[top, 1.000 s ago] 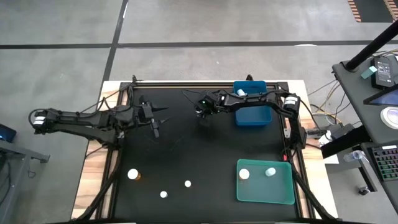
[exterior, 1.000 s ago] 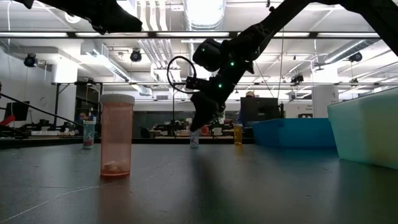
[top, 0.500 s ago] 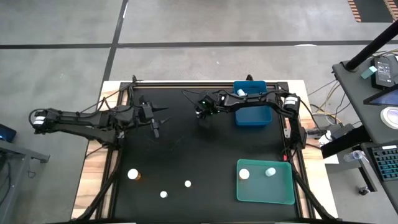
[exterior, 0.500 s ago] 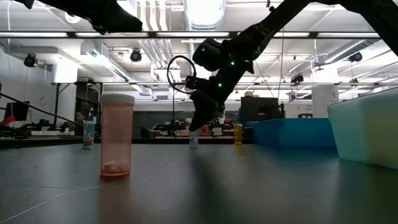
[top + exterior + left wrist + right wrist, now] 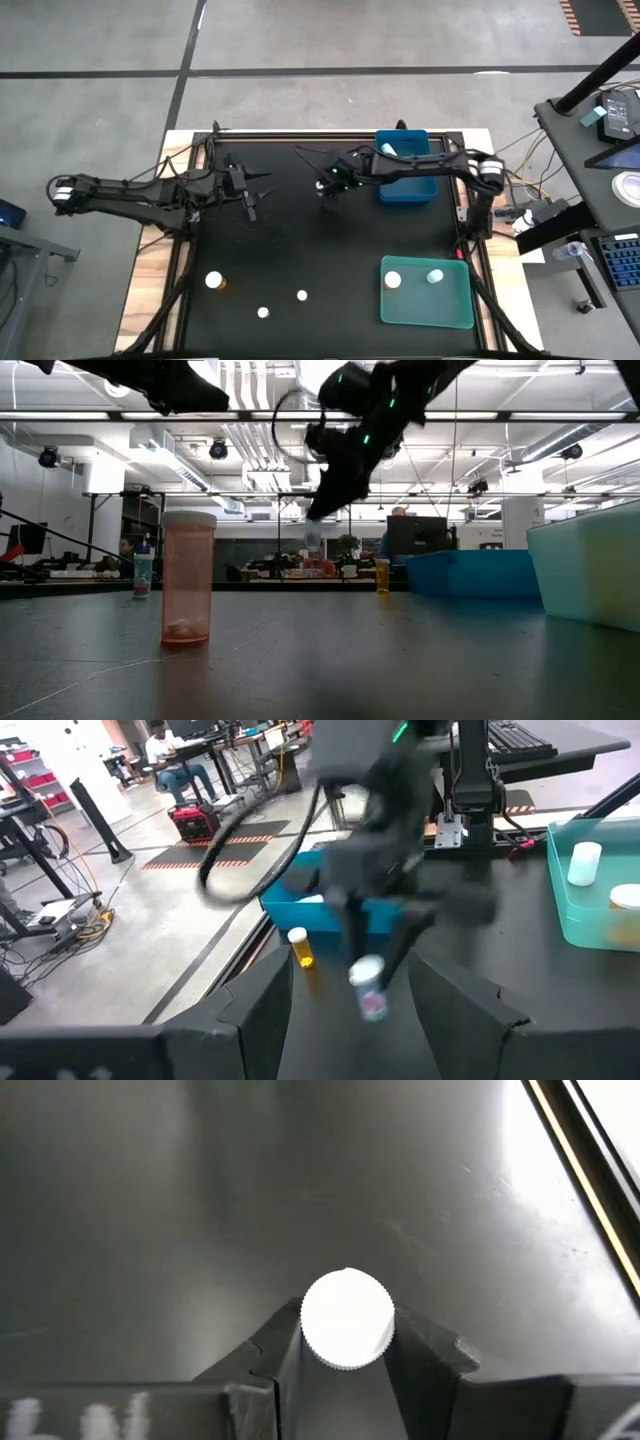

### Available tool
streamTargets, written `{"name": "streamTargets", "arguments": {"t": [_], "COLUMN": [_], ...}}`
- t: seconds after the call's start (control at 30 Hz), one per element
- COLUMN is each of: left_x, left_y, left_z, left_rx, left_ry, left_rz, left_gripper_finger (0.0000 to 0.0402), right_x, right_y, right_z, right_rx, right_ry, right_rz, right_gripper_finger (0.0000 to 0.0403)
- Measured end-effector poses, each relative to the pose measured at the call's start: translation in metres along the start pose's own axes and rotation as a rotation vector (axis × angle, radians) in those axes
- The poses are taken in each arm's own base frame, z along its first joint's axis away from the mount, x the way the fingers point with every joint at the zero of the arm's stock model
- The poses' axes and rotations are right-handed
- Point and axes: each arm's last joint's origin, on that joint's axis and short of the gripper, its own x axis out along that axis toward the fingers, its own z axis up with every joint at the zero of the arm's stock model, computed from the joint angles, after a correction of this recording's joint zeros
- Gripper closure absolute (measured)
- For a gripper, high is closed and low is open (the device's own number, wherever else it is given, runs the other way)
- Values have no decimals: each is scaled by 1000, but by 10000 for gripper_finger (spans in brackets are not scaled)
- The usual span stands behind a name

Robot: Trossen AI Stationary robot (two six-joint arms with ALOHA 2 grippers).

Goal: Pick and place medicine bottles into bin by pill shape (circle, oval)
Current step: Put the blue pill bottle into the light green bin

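Note:
My right gripper [image 5: 325,189] is left of the blue bin [image 5: 405,186]. It is shut on a small white-capped medicine bottle [image 5: 312,538] held above the black table. The bottle also shows in the left wrist view [image 5: 368,986]. In the right wrist view its round cap [image 5: 347,1318] sits between the fingers. My left gripper [image 5: 250,206] hangs open and empty at the table's left. Loose bottles stand on their bases near the front: one amber [image 5: 214,281] and two more [image 5: 263,313] [image 5: 301,295]. My right gripper pinches the bottle's white cap by its rim [image 5: 308,1332] between its two fingers. The fingers come from above, pointing down with a slant. The bottle hangs below them, roughly upright and clear of the table.
The green tray [image 5: 460,310] at the front right holds two bottles [image 5: 392,281] [image 5: 435,276]. The blue bin holds one bottle [image 5: 387,148]. An amber bottle [image 5: 299,946] stands on the table beside the blue bin. People and benches show in the room beyond.
My right gripper has gone up with the bottle. The bottle stood on the table before and now hangs clear of it. The gripper has stayed shut on the bottle.

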Motion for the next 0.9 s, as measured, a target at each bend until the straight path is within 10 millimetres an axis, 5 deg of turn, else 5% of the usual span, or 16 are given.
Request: {"name": "streamTargets", "arguments": {"t": [0.33, 0.67, 0.9], "left_x": [1, 1, 3], "left_y": [0, -1, -1], "left_z": [0, 0, 1], "left_rx": [0, -4, -11], "left_ry": [3, 0, -15], "left_rz": [-1, -1, 1], "left_gripper_finger": [218, 218, 218], "right_x": [-71, -136, -170], "right_y": [72, 127, 146], "right_z": [-3, -51, -85], "right_rx": [43, 58, 142], "right_ry": [-49, 70, 81], "right_rz": [131, 236, 289], "right_gripper_finger": [289, 292, 296]}}
